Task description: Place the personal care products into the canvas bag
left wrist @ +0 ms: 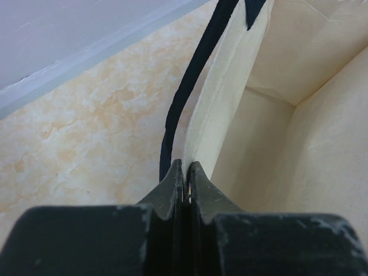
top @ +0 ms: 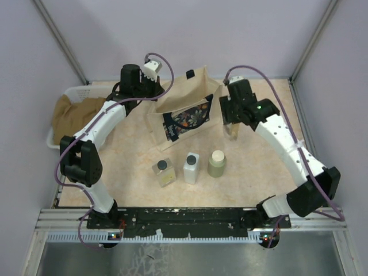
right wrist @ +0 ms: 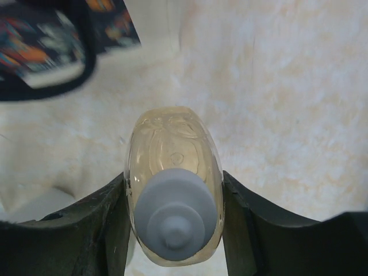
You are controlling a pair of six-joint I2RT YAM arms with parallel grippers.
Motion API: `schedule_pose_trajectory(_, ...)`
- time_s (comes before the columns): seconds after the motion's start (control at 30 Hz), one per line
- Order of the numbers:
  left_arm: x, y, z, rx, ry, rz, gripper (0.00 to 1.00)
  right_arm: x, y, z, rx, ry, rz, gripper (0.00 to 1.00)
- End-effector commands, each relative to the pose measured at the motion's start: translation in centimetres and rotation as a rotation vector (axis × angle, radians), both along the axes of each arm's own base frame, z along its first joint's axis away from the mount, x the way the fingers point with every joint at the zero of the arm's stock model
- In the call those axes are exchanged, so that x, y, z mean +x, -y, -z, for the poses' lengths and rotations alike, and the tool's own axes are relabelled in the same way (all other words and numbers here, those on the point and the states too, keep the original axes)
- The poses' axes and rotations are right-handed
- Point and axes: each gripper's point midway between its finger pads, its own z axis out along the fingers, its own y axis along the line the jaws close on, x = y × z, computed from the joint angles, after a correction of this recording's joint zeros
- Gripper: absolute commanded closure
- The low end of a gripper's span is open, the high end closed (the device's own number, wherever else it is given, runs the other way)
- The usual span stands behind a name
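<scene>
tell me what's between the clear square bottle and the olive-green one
The white rectangular bottle, upright between the clear square bottle and the olive-green bottle; the top view shows it.

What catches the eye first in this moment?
The canvas bag stands open at the far middle of the table, with the left hand pinched shut on its rim. Just right of it, the right hand grips the amber bottle by its sides. Three more stand in a row toward the near edge: the clear square bottle, the white rectangular bottle and the olive-green bottle.
</scene>
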Motion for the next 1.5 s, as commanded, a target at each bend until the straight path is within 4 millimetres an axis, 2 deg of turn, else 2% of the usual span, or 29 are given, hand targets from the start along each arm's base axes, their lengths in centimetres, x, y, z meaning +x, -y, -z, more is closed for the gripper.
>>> schedule_pose_trajectory(0.0,-0.2,-0.4,-3.4,-0.022,0.070,-0.009,0.99,2.2,-2.5,-18.3,0.254,0.505,-0.100,1.00)
schedule_pose_trajectory(0.27,-0.4,-0.2,-3.4,-0.031,0.067,0.004,1.00,3.7,-7.9,-28.5,0.443,0.714,-0.342,1.00)
schedule_pose_trajectory(0.37,-0.5,-0.1,-3.6,-0.034,0.084,0.013,1.00,4.4,-10.1,-30.4,0.496,0.778,-0.433,1.00)
schedule_pose_trajectory(0.43,-0.7,-0.1,-3.7,-0.041,0.086,0.016,1.00,5.7,-11.6,-30.2,0.517,0.769,-0.474,1.00)
schedule_pose_trajectory(0.57,-1.2,0.3,-4.2,-0.063,0.075,0.036,1.00,8.0,-14.7,-28.7,0.560,0.730,-0.553,1.00)
schedule_pose_trajectory(0.77,-1.6,0.8,-4.9,-0.097,0.072,0.056,1.00,12.5,-17.6,-23.1,0.522,0.671,-0.583,1.00)
schedule_pose_trajectory(0.93,-1.8,0.9,-5.0,-0.105,0.079,0.064,1.00,15.7,-18.7,-18.4,0.450,0.601,-0.559,1.00)
schedule_pose_trajectory(1.07,-1.9,0.7,-5.0,-0.096,0.088,0.060,1.00,17.9,-18.8,-14.2,0.286,0.541,-0.504,1.00)
schedule_pose_trajectory(1.17,-2.0,0.6,-5.0,-0.096,0.091,0.061,1.00,18.7,-18.4,-11.7,0.208,0.506,-0.470,1.00)
schedule_pose_trajectory(1.3,-2.0,0.5,-4.8,-0.094,0.092,0.056,1.00,19.7,-17.5,-9.2,0.139,0.484,-0.425,1.00)
schedule_pose_trajectory(1.47,-2.0,0.4,-4.3,-0.086,0.084,0.046,1.00,20.5,-15.8,-7.7,0.042,0.491,-0.370,1.00)
